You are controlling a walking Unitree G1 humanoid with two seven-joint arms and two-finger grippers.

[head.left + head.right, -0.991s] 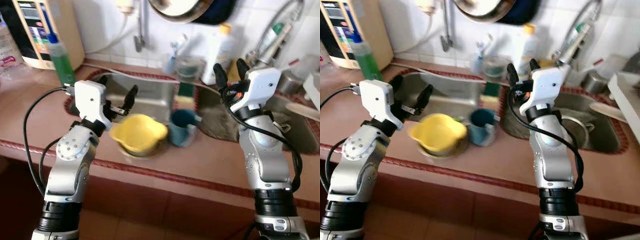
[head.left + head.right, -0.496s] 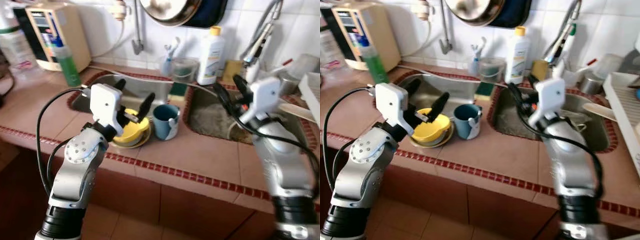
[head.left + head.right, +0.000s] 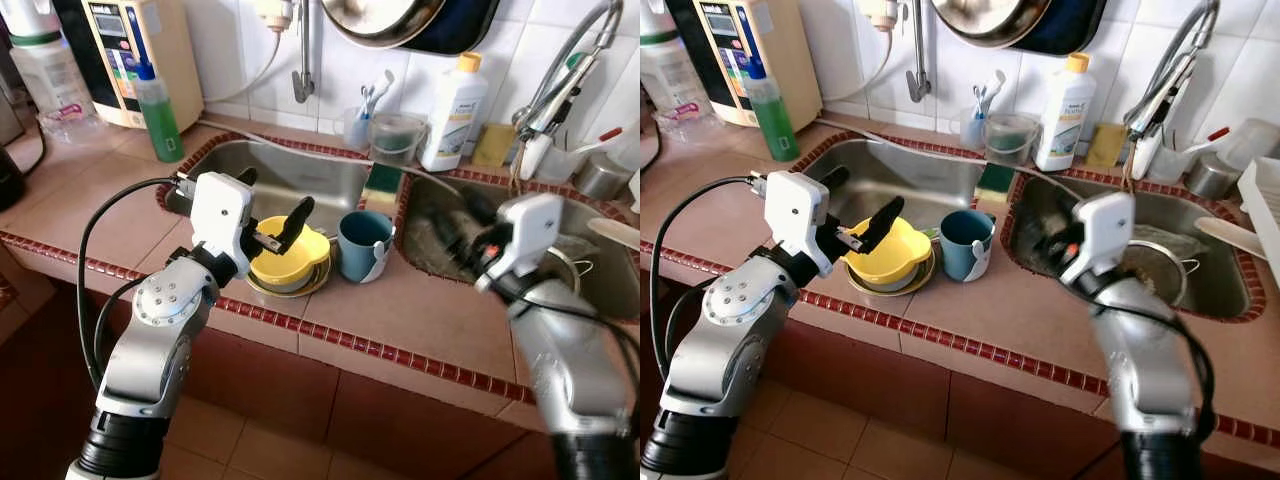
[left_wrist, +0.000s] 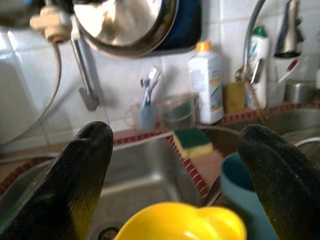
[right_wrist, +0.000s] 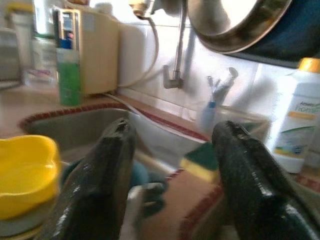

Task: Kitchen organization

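Worktop: pink tiled worktop [image 3: 420,310] with a red mosaic edge, carrying everything below.
Sinks: two steel basins; the left sink [image 3: 300,180] lies behind the bowl, the right sink [image 3: 1185,250] behind the right arm.
Pan: a shiny steel pan [image 3: 990,18] hangs on the white tiled wall.
Left pincer [image 3: 268,205]: black fingers spread wide, hovering just above the near rim of the yellow bowl, holding nothing.
Right pincer [image 5: 172,165]: fingers spread, empty, over the front edge of the right sink; blurred in the head views.
Bowl: round yellow plastic bowl [image 3: 295,262] on a plate at the worktop's front.
Mug: teal ceramic mug [image 3: 363,245] just beside the bowl, toward the right sink.
Bottle: green soap bottle [image 3: 158,115] at the back left.
Sponge: green-and-yellow sponge [image 4: 192,142] on the divider between the sinks.
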